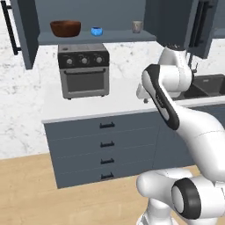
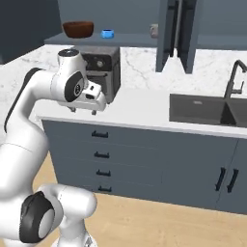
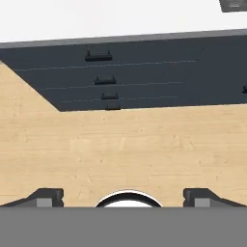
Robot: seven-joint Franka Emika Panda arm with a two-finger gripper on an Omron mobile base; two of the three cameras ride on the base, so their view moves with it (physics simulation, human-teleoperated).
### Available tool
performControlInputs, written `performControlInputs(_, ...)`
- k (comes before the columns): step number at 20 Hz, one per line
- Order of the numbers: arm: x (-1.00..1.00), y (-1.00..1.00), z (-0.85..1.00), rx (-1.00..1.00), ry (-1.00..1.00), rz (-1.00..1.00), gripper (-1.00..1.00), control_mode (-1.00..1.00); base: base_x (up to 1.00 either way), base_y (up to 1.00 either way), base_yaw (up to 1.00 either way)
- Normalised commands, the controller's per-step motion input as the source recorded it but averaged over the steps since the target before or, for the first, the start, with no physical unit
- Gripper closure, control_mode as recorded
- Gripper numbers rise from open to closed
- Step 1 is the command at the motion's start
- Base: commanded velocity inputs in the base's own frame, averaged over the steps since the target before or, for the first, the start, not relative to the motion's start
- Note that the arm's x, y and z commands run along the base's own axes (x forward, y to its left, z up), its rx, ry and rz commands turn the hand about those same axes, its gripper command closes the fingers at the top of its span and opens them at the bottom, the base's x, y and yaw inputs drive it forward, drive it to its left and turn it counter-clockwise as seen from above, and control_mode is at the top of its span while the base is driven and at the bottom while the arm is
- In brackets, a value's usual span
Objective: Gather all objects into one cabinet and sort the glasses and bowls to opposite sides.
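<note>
The cabinet (image 1: 110,37) hangs open above the counter. On its shelf, from left to right, stand the brown wooden bowl (image 1: 65,28), the small blue bowl (image 1: 96,31) and a beige-grey glass (image 1: 137,27). The same three appear in the right base view: wooden bowl (image 2: 77,29), blue bowl (image 2: 107,34), and the glass (image 2: 154,30) partly behind a door edge. My gripper (image 2: 83,111) hangs well below the shelf at the counter's front edge, pointing down. It is open and holds nothing. Its fingertips (image 3: 46,197) stand wide apart over the wooden floor.
A black toaster oven (image 1: 83,70) sits on the white counter (image 1: 118,103) under the shelf. Open cabinet doors (image 2: 176,34) jut out to the right of the shelf. A dark sink (image 2: 202,110) with a faucet lies further right. Grey drawers (image 1: 107,145) are below.
</note>
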Motion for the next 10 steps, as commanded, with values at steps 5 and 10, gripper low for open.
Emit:
performControlInputs(5, 0.00, 0.00, 0.00, 0.00, 0.00, 0.00, -1.00, 1.00, -0.74, -0.91, -0.17)
performControlInputs(10, 0.00, 0.00, 0.00, 0.00, 0.00, 0.00, -1.00, 1.00, -0.24, -0.99, 0.03)
